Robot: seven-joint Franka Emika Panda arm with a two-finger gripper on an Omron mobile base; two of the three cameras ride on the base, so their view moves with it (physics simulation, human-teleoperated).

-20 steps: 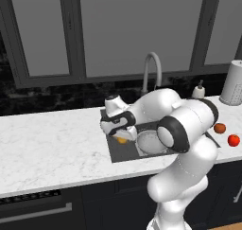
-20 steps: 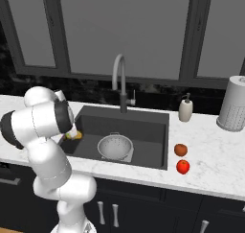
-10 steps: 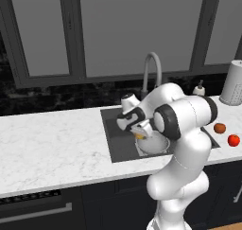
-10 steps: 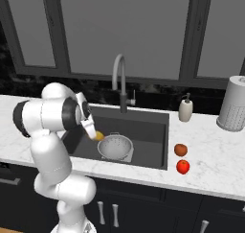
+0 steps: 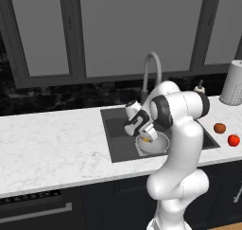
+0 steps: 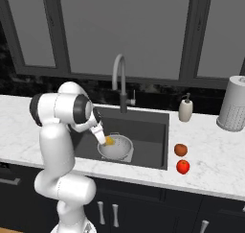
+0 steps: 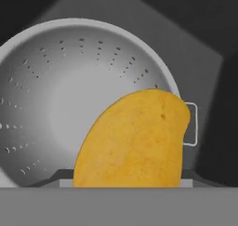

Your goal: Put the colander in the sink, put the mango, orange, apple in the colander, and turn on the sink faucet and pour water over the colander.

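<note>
The yellow-orange mango (image 7: 132, 141) looms large at the bottom of the hand view, close to the camera, in front of the silver colander (image 7: 51, 95). The colander's perforated bowl sits on the dark sink (image 7: 218, 43) floor, one small side handle showing just beside the mango.

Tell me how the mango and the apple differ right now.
The mango is yellow-orange and oval; the apple is bright red and round. The mango is held in the tool above the colander in the sink; the apple rests on the counter to the right of the sink, beside the orange. Both are small fruits, and neither lies in the colander yet.
</note>
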